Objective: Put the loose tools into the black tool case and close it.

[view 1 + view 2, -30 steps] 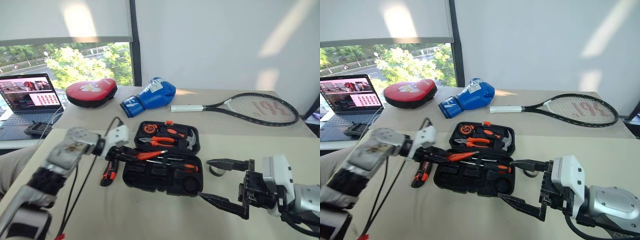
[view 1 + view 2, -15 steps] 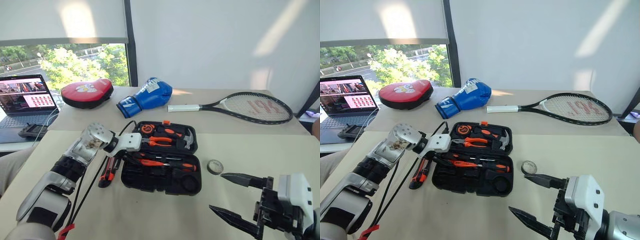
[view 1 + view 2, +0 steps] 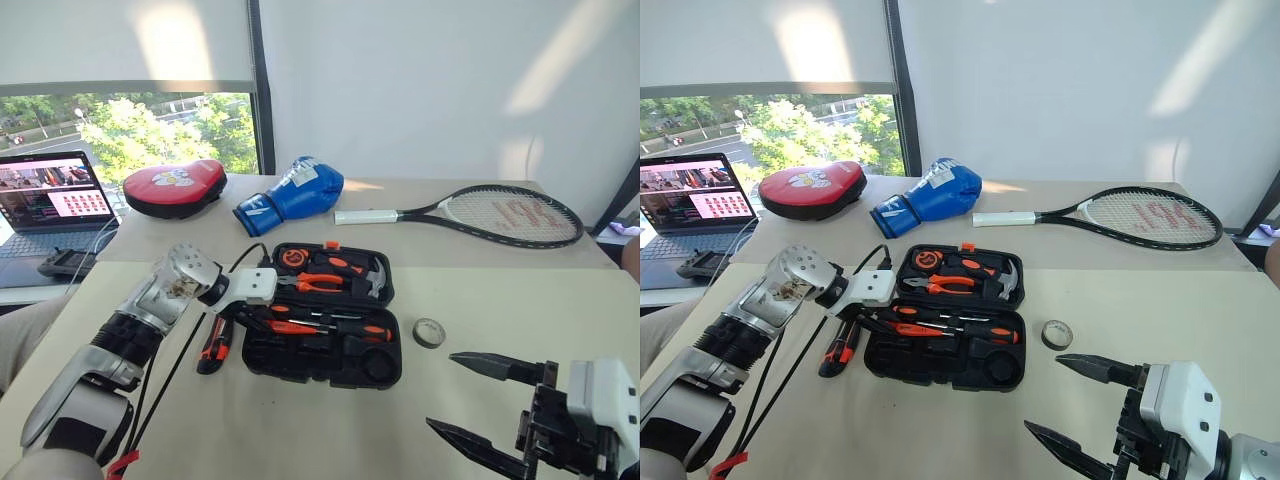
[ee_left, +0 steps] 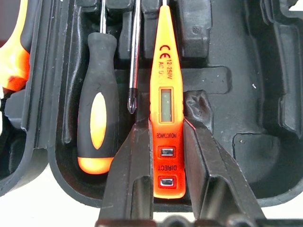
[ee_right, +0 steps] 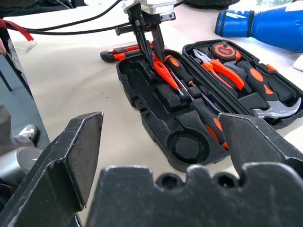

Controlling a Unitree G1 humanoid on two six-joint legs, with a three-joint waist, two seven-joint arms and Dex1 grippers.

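- Black moulded tool case (image 3: pixel 330 330) lying open near mid-table in the left eye view, with pliers and hammer already in its far half. Left gripper (image 3: pixel 262 312) reaching in at the case's left end, clamped on the slim orange screwdriver (image 3: pixel 292 326).
- Still loose on the table: utility knife (image 3: pixel 213 345) just beside the case's left edge, tape roll (image 3: pixel 429 333) to the right of the case. Right gripper (image 3: pixel 478 410) low in the frame, jaws spread wide and empty, near the tape but apart from it.
- Same layout in the right eye view; red pad (image 3: pixel 812 188), blue glove (image 3: pixel 930 196), racket (image 3: pixel 1110 217) and laptop (image 3: pixel 688 205) well apart from the work.
- Left wrist view: orange tester body pinched between the two fingers (image 4: pixel 130 165), lying over a slot next to a seated black-and-orange screwdriver (image 4: pixel 96 120). Hard to tell whether fully down in its recess or riding on the ridge, probably not yet pressed home.
- Right wrist view: open fingers framing the case; round recess (image 5: pixel 188 144) at the near corner unfilled, likely meant for the tape.
- Risks: letting go early could leave the tester proud of its slot and block the lid; tilting it on release could nudge the neighbouring driver out; dangling cables (image 3: pixel 180 350) could drag the knife.
- Hidden: knife partly behind the left arm; latch too small to judge.
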